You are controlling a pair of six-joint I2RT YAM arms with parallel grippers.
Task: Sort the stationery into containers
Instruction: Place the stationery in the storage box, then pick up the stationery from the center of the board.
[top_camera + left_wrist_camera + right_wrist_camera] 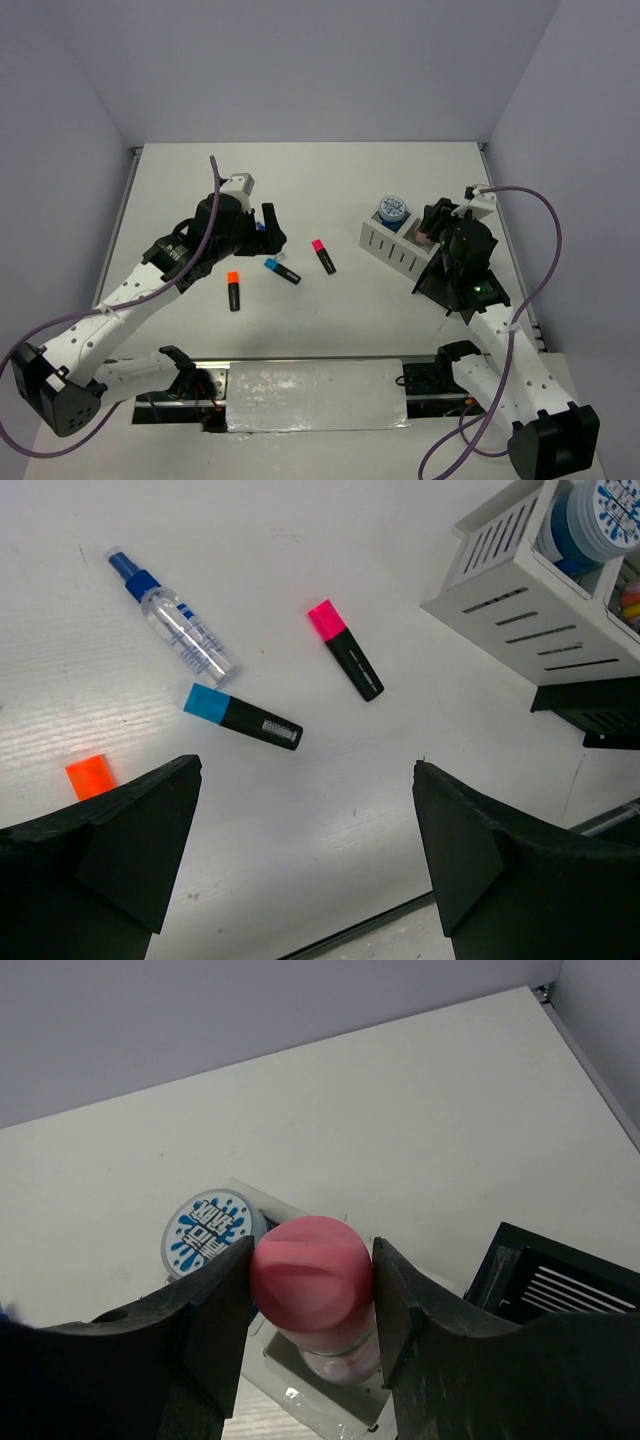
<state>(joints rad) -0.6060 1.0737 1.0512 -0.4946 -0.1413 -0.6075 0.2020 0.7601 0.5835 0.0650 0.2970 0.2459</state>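
Your right gripper (311,1295) is clamped on the pink tube (310,1260) (rounded matte cap, paler body below), low centre of the right wrist view, above the white box (392,252) beside a blue tin (208,1232). The top view mostly hides it. Your left gripper (305,770) gapes wide, empty.

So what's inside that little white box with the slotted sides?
A round blue tin sits in one compartment of the white box. At the other, the right arm's jaws grip a pink tube; it and the jaws cover whatever lies beneath.
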